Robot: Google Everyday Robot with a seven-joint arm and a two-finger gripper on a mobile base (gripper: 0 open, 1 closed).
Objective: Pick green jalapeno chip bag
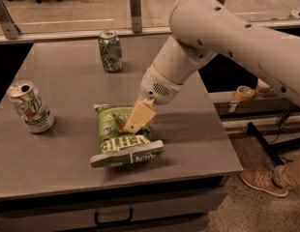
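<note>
Table [188, 149]: grey top with a drawer below its front edge.
Chip bag [123, 146]: green, lying near the front edge, middle bunched upward.
Gripper [135, 120]: down on the bag's middle, fingers clamped on the crinkled film.
White-and-green can [30, 107]: upright at left, well apart from the bag.
Green can [110, 50]: upright at the far side.
</note>
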